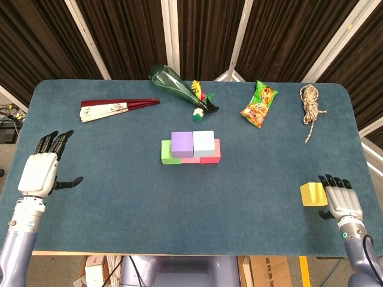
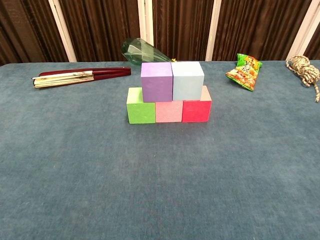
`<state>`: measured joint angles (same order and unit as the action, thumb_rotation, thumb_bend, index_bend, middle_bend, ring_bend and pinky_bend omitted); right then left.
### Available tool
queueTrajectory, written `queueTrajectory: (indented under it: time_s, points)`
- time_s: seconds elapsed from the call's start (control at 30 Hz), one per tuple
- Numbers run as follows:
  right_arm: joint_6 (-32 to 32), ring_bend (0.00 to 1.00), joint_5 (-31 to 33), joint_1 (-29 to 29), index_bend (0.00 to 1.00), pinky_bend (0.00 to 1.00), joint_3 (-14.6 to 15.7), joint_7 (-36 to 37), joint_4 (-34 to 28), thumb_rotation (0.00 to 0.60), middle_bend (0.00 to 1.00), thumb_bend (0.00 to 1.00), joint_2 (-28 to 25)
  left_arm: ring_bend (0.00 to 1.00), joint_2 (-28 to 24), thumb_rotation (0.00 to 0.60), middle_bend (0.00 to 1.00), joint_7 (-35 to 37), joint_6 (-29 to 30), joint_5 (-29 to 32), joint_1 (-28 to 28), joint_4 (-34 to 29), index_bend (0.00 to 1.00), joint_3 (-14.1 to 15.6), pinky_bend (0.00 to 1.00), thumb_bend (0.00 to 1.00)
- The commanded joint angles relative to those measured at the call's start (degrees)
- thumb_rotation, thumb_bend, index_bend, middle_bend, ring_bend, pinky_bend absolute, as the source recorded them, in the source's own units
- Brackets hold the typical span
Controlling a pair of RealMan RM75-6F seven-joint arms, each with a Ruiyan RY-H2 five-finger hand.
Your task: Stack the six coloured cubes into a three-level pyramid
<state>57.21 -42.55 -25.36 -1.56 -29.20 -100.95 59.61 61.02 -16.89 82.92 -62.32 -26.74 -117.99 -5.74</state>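
The right robot hand is moving low at the near right edge of the worktop, fingers spread and holding nothing; the yellow cube sits just beside its fingers on the inner side, whether touching cannot be told. The left robot hand hovers at the near left edge, fingers spread wide and empty, thumb pointing inward.

Well away from both, midway between them, stands the part-built stack: a green cube, pink cube and red cube side by side, with a purple cube and a light blue cube on top.

Beyond the stack lie a folded fan, a green glass bottle, a snack packet and a coil of rope.
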Motion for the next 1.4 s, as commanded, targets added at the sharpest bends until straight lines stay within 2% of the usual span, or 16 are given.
queueTrajectory:
  time_s: [0.03, 0.2, 0.27, 0.37, 0.47, 0.53, 0.6, 0.77, 0.93, 1.13, 1.4]
  points:
    - [-2.39, 0.00, -1.78, -0.88, 0.00, 0.00, 0.43, 1.13, 3.44, 0.600, 0.00, 0.29, 1.43, 0.02, 0.11, 0.600, 0.10, -0.15, -0.16, -0.05, 0.20, 0.03, 0.00, -0.25, 0.01, 0.04]
    - [-5.38, 0.01, -2.72, -1.91, 0.00, 0.00, 1.26, 1.42, 8.15, 0.600, 0.02, 0.29, 3.16, 0.02, 0.25, 0.600, 0.10, -0.37, -0.73, 0.07, 0.67, 0.26, 0.00, -0.87, 0.01, 0.04]
    - [-6.16, 0.04, -2.78, -2.16, 0.00, 0.00, 1.54, 1.40, 9.40, 0.600, 0.07, 0.30, 3.69, 0.02, 0.29, 0.600, 0.10, -0.38, -0.91, 0.13, 0.77, 0.33, 0.00, -1.03, 0.01, 0.04]
    - [-6.78, 0.14, -3.58, -2.51, 0.03, 0.05, 2.00, 1.25, 12.35, 0.600, 0.21, 0.30, 5.44, 0.02, 0.49, 0.600, 0.10, -0.48, -1.43, 0.29, 0.94, 0.50, 0.00, -1.32, 0.01, 0.04]
    - [-6.03, 0.31, -4.90, -2.36, 0.21, 0.23, 1.88, 1.98, 13.59, 0.600, 0.35, 0.30, 6.42, 0.02, 0.59, 0.600, 0.10, -0.55, -1.63, 0.31, 1.20, 0.54, 0.00, -1.72, 0.01, 0.04]
    - [-5.38, 0.44, -6.15, -2.06, 0.34, 0.39, 1.48, 3.37, 13.49, 0.600, 0.44, 0.30, 6.57, 0.02, 0.65, 0.600, 0.10, -0.55, -1.69, 0.27, 1.39, 0.61, 0.00, -2.02, 0.01, 0.04]
    - [-4.87, 0.48, -7.48, -1.84, 0.37, 0.45, 1.07, 4.72, 12.96, 0.600, 0.46, 0.29, 6.30, 0.02, 0.68, 0.600, 0.10, -0.52, -1.79, 0.29, 1.54, 0.66, 0.00, -2.27, 0.01, 0.04]
    - [-3.41, 0.49, -9.49, -2.24, 0.39, 0.46, -1.12, 7.31, 9.40, 0.600, 0.47, 0.29, 4.37, 0.02, 0.70, 0.600, 0.10, -0.60, -2.26, 0.38, 1.85, 0.68, 0.00, -2.74, 0.01, 0.04]
    - [-3.31, 0.49, -7.23, -4.36, 0.39, 0.46, -4.62, 8.03, 3.11, 0.600, 0.47, 0.29, 0.95, 0.02, 0.54, 0.600, 0.10, -0.51, -2.54, 0.40, 2.22, 0.51, 0.00, -3.28, 0.01, 0.04]
    - [-4.35, 0.49, -0.51, -8.49, 0.39, 0.46, -8.66, 6.64, -3.09, 0.600, 0.47, 0.29, -2.85, 0.02, 0.19, 0.600, 0.10, -0.23, -2.70, 0.38, 2.60, 0.25, 0.00, -3.89, 0.01, 0.04]
    - [-7.04, 0.49, 10.12, -17.33, 0.39, 0.46, -14.42, 3.83, -9.90, 0.600, 0.47, 0.29, -7.69, 0.02, -0.23, 0.600, 0.10, 0.18, -3.00, 0.70, 2.99, 0.15, 0.00, -4.66, 0.01, 0.04]
